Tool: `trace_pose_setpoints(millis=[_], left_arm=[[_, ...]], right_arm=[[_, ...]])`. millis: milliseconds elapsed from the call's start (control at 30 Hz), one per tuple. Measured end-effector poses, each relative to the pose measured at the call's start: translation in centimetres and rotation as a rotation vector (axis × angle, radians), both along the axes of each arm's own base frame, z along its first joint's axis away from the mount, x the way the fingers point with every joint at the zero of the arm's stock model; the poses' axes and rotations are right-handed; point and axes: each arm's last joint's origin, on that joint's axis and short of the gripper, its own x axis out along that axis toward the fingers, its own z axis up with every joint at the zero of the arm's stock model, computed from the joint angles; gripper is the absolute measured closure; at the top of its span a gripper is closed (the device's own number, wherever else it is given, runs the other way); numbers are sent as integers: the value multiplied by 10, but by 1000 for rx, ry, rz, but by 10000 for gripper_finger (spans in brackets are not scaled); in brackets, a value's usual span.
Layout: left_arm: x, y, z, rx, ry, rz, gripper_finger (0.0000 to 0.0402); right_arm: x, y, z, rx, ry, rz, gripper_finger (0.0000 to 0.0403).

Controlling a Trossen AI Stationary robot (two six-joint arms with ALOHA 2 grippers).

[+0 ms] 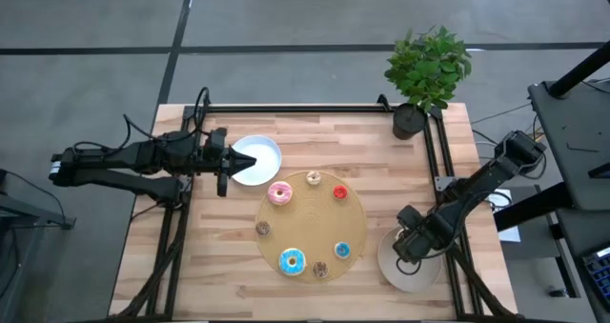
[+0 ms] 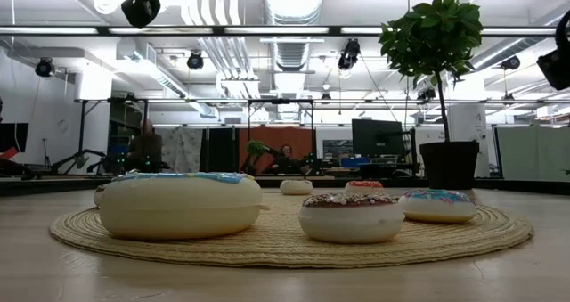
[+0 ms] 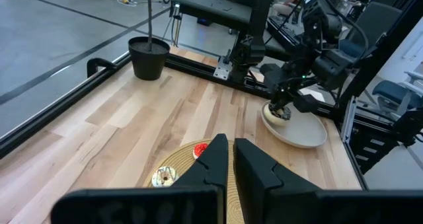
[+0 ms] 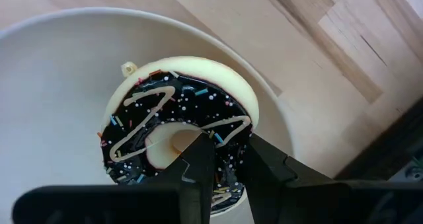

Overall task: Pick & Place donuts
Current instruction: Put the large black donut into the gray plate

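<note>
The chocolate-iced donut (image 4: 175,128), with white drizzle and sprinkles, sits in my right gripper (image 4: 228,168) over the beige plate (image 4: 59,85) near the table's right near corner (image 1: 405,277). Other donuts lie flat on the round tan board (image 1: 310,223): pink (image 1: 279,193), large blue (image 1: 292,261), red (image 1: 340,191), tan (image 1: 313,178), small blue (image 1: 342,251) and two brown (image 1: 262,229). My left gripper (image 1: 229,161) hovers shut and empty at the left edge of the white plate (image 1: 259,159). My right gripper pinches the chocolate donut's ring wall (image 4: 228,145), one finger (image 4: 198,164) in the hole and the other (image 4: 264,164) outside the rim. The fingers come from above. The donut is tilted inside the beige plate; whether its lower edge rests on the plate does not show.
A potted plant (image 1: 426,66) stands at the far right corner. Black frame rails (image 1: 305,110) run along the far edge and both sides of the table. Bare wood lies near the board's left and at the near edge.
</note>
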Motion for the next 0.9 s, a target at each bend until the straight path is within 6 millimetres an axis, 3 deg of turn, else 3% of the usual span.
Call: trace_pose_setpoints(millis=[567,900], left_arm=[[0,0,0,-3,0,0,402],[0,0,0,-3,0,1,402]], right_arm=[[-2,-2,-5,-7,2,5,343],[0,-1,-5,-13,-25,5,287]])
